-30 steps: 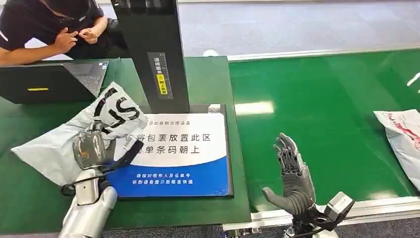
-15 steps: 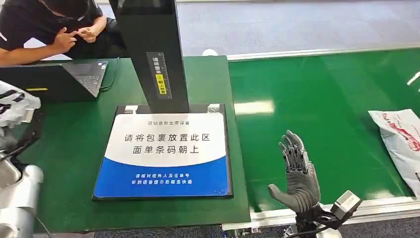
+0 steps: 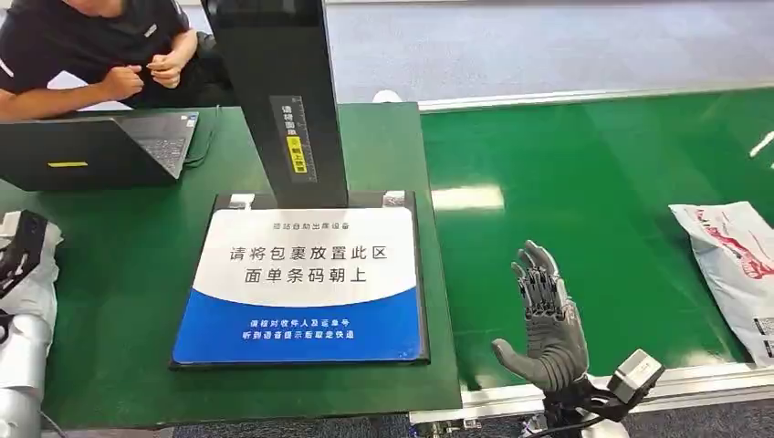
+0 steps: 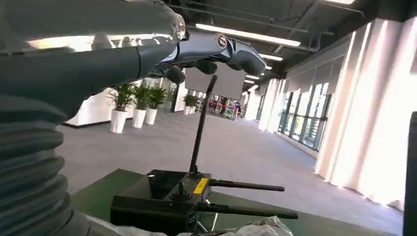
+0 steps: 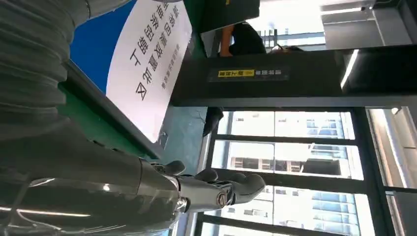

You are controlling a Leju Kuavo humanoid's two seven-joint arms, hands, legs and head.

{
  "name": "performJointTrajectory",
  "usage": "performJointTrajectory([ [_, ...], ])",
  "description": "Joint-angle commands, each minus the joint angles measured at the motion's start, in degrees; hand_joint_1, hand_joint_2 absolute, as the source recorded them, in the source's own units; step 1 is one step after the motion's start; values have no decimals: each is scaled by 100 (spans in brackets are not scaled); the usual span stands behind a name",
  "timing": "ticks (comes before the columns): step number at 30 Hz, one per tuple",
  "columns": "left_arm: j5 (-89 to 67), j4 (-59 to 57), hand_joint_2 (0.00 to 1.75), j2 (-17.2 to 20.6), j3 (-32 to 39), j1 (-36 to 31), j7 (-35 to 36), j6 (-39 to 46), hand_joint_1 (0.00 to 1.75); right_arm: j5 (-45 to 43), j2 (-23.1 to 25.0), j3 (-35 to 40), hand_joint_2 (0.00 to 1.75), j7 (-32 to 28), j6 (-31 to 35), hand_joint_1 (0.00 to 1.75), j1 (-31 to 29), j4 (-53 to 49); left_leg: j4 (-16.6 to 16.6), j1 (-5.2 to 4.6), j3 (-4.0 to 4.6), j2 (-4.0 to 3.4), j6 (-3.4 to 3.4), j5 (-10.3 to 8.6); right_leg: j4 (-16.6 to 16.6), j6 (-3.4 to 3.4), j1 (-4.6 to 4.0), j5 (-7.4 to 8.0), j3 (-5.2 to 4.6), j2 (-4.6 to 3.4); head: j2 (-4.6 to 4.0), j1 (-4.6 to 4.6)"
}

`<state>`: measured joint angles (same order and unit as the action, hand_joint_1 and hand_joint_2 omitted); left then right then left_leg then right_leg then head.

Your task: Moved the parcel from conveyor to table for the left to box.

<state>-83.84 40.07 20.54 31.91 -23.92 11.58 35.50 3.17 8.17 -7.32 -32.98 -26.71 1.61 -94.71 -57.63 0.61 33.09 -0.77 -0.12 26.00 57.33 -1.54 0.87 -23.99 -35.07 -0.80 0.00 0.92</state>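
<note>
Head view: crumpled grey parcel point(image 3: 27, 265) at table edge; right hand point(image 3: 546, 319) spread, empty; left hand open, empty.

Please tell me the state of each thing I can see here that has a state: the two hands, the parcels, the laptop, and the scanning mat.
right hand: open, fingers spread, holding nothing, above the conveyor edge.
left hand: open, holding nothing.
grey parcel: crumpled at the table's left edge, by the left arm.
white parcel: lying flat on the conveyor.
laptop: lid open.
scanning mat: nothing on it.
</note>
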Motion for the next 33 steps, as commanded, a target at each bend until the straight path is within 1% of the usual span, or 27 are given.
performJointTrajectory([
  [1,462,946,175,-561,55,156,-513,206,0,36,141,-231,175,1,32,0,-35,226,8,-1,-7,24,1,-3,-5,7,-1,-3,11,25,0,2],
  [7,459,1026,175,-580,48,191,-493,172,0,35,140,-232,175,0,29,0,-34,222,7,0,-9,18,1,-2,-5,7,-1,-2,12,19,0,2],
  [8,1054,1489,175,-739,26,306,-1236,450,0,26,143,-239,175,0,50,0,-17,216,10,0,-12,23,0,-3,-6,9,-1,-2,14,24,0,2],
  [9,1522,1814,175,-939,-38,394,-1611,450,0,17,139,-247,175,-7,55,0,2,210,10,-1,-12,23,0,-3,-6,10,-1,-2,14,25,0,2],
  [10,1862,1962,175,-1041,-137,444,-1805,405,0,10,135,-251,175,-11,49,0,18,205,10,0,-11,27,1,-3,-6,10,-1,-3,16,29,0,2],
  [11,3455,2565,175,-1342,-384,608,-2991,-126,0,6,123,-260,175,-19,39,0,27,219,13,-1,-13,35,3,-5,-10,10,-1,-3,21,37,0,2],
  [12,4150,2969,175,-1604,-553,712,-3399,-870,0,4,110,-258,175,-18,18,0,6,259,9,0,-9,37,2,-4,-8,7,-1,-4,18,38,0,2],
  [13,4984,3292,175,-1848,-730,922,-3421,-1447,0,7,95,-244,175,-21,-7,0,-66,349,9,-1,-5,49,4,-6,-10,5,0,-5,19,50,0,2],
  [14,5450,3484,175,-2056,-889,1093,-3495,-1849,0,43,90,-225,175,1,9,0,-135,424,10,-2,-8,52,5,-7,-12,5,0,-6,22,53,0,0],
  [15,6358,3568,175,-2231,-990,1228,-3601,-2558,0,96,69,-179,175,8,24,0,-185,484,11,-7,-10,50,8,-8,-14,1,6,-5,23,52,0,0],
  [16,6840,3506,175,-2415,-1130,1363,-3831,-2978,0,120,77,-147,175,7,42,0,-222,534,8,-6,-10,42,7,-5,-14,2,4,-4,20,44,0,2],
  [17,7310,3438,175,-2531,-1279,1469,-4049,-3533,0,169,83,-106,175,7,64,0,-229,540,17,-10,-22,54,11,-6,-23,7,6,-4,33,58,0,0],
  [18,7307,3375,175,-2609,-1414,1536,-4157,-3598,0,187,89,-78,175,5,81,0,-222,531,11,-16,-17,25,10,-1,-16,-2,15,-1,26,26,0,2],
  [19,7294,3357,175,-2639,-1438,1554,-4200,-3569,0,191,92,-70,175,4,87,0,-217,525,17,-23,-25,32,13,-4,-22,-4,21,-2,33,33,0,4],
  [20,7294,3357,175,-2639,-1438,1554,-4200,-3569,0,191,92,-70,175,4,87,0,-217,525,17,-20,-23,20,11,-1,-22,-1,19,2,30,20,0,0],
  [21,7294,3353,175,-2624,-1432,1553,-4200,-3568,0,191,92,-69,175,4,87,0,-209,523,5,-22,-11,11,13,6,-11,-5,23,1,16,12,0,4],
  [23,7307,3357,175,-2549,-1399,1518,-4192,-3576,0,190,81,-65,175,4,84,0,-192,496,5,-25,-11,16,11,6,-10,-1,26,1,16,19,0,5],
  [31,7321,3359,175,-2535,-1388,1510,-4189,-3584,0,190,79,-64,175,4,84,0,-190,492,6,-20,-10,9,5,4,-8,4,10,4,8,10,0,2],
  [33,7631,3327,175,-2625,-1547,1564,-4128,-4245,0,174,71,-50,175,18,92,0,-198,490,5,-21,-9,13,5,3,-6,2,8,3,9,15,0,2],
])
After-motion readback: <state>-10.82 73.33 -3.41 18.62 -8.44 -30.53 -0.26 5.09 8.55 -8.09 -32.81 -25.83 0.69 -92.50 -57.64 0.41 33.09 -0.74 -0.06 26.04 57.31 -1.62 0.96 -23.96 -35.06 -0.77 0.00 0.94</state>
